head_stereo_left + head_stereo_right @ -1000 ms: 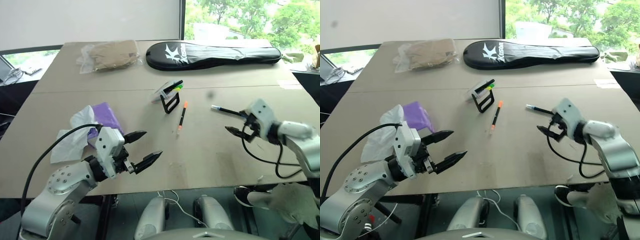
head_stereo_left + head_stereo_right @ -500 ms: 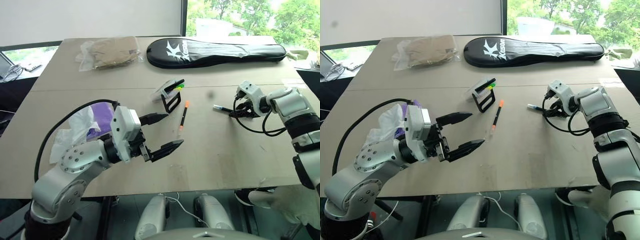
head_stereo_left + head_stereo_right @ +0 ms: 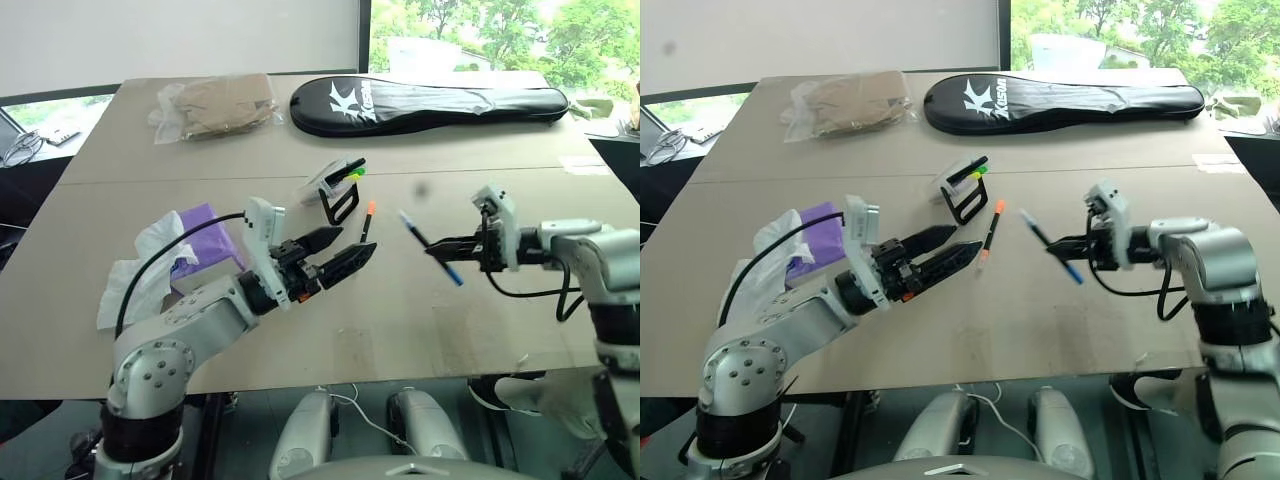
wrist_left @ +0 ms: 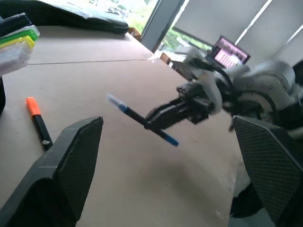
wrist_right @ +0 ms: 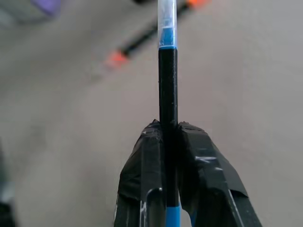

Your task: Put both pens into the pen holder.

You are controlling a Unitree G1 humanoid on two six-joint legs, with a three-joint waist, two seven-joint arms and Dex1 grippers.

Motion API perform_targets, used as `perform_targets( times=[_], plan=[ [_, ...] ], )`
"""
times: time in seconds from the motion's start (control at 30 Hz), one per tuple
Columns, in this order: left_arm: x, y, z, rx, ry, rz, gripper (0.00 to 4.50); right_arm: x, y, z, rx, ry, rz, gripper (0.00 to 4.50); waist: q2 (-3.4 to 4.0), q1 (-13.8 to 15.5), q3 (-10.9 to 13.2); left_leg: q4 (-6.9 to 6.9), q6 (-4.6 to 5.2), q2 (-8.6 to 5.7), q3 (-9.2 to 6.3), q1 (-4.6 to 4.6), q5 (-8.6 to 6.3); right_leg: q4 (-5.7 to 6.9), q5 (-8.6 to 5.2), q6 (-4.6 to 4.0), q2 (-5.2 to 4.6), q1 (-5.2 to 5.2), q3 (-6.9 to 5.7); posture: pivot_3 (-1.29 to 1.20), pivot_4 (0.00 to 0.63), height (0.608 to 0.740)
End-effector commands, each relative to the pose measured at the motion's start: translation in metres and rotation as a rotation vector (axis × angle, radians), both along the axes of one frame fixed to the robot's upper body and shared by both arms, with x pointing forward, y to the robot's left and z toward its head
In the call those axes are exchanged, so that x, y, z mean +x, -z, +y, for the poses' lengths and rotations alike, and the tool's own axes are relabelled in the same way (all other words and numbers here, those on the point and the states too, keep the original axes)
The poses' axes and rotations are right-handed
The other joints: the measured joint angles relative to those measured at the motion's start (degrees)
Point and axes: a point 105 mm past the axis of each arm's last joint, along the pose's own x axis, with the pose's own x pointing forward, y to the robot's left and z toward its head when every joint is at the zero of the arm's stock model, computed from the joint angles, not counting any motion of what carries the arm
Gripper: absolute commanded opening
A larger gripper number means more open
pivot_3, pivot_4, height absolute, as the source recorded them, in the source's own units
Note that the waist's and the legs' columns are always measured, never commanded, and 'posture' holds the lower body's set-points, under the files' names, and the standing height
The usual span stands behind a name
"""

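**Blue-tipped pen lifted in the right gripper; orange-ended pen on the table**

Head views: the right gripper (image 3: 447,243) is clamped shut on the slim black-barrelled pen with a blue tip (image 3: 430,247), holding it above the tan wooden table (image 3: 480,320), the barrel slanting with its pale end up and toward the robot's left. The left gripper (image 3: 338,255) points toward the right arm, its two black fingers spread apart and empty. Just beyond those fingers lies the black pen with orange ends (image 3: 365,226), flat on the table. Near it stands the small tilted clear plastic pen holder on a black bent-wire stand (image 3: 336,187), with black, green and yellow pens (image 3: 352,173) inside.

Left wrist view: its own spread fingers (image 4: 66,165) frame the right gripper (image 4: 156,117) gripping the blue-tipped pen (image 4: 142,119) in the air; the orange-ended pen (image 4: 38,120) lies on the table.

Right wrist view: the fingertips (image 5: 147,161) pinch the black barrel (image 5: 166,90) from both sides; the orange-ended pen (image 5: 142,40) shows blurred beyond.
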Motion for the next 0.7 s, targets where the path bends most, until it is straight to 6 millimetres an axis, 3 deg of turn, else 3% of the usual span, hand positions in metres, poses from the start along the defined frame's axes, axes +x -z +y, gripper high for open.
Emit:
perform_targets(
  times=[0.03, 0.1, 0.2, 0.47, 0.5, 0.6, 0.7],
  plan=[
    [0.0, -0.006, -0.003, -0.084, 0.03, 0.055, 4.5, -0.032, -0.026, 0.031, 0.058, -0.062, -0.104, 0.04, 0.0, 0.1, 0.0, 0.01, 0.0, 0.0, -0.04, 0.0, 0.0, 0.02, 0.0, 0.0, 0.0, 0.01, -0.04, 0.0, 0.15, 0.74],
    [0.003, -0.005, -0.005, -0.082, 0.051, 0.064, 4.5, -0.04, -0.031, 0.043, 0.08, -0.08, -0.133, 0.04, -0.01, 0.5, 0.0, 0.06, -0.01, -0.06, -0.04, 0.01, 0.01, 0.03, 0.0, 0.0, -0.03, 0.02, -0.11, 0.0, 0.15, 0.74],
    [0.004, -0.007, -0.009, -0.098, 0.086, 0.063, 3.71, -0.045, -0.035, 0.052, 0.091, -0.095, -0.148, 0.0, -0.02, 0.6, 0.0, 0.13, 0.0, -0.26, -0.06, 0.05, 0.03, -0.02, 0.0, 0.01, -0.05, 0.13, -0.31, 0.0, 0.15, 0.74],
    [0.002, -0.006, -0.007, -0.076, 0.129, 0.033, 0.04, -0.041, -0.033, 0.054, 0.089, -0.072, -0.184, 0.0, -0.02, 0.2, 0.0, 0.03, -0.11, -0.24, -0.02, 0.08, 0.11, -0.02, 0.0, 0.0, -0.09, 0.1, -0.27, 0.0, 0.15, 0.74],
    [0.003, -0.006, -0.005, -0.069, 0.121, 0.018, 0.04, -0.039, -0.036, 0.054, 0.099, -0.07, -0.226, 0.0, -0.01, 0.1, 0.0, 0.01, -0.11, -0.22, 0.0, 0.1, 0.11, -0.02, 0.0, 0.0, -0.08, 0.1, -0.24, 0.0, 0.15, 0.74],
    [0.009, -0.018, 0.003, -0.057, 0.084, -0.057, 0.01, -0.042, -0.043, 0.046, 0.156, -0.091, -0.255, 1.35, -0.01, 0.2, 0.0, -0.03, -0.07, -0.2, 0.05, 0.09, 0.08, -0.05, 0.0, 0.0, -0.07, 0.08, -0.22, 0.0, 0.15, 0.74],
    [0.017, -0.053, 0.008, -0.073, 0.066, -0.211, 0.01, -0.038, -0.044, 0.026, 0.098, -0.036, -0.334, 2.7, -0.05, 0.7, 0.0, -0.01, -0.02, -0.25, 0.03, 0.07, 0.05, -0.1, 0.0, 0.02, -0.07, 0.11, -0.28, 0.0, 0.15, 0.74]
  ],
)
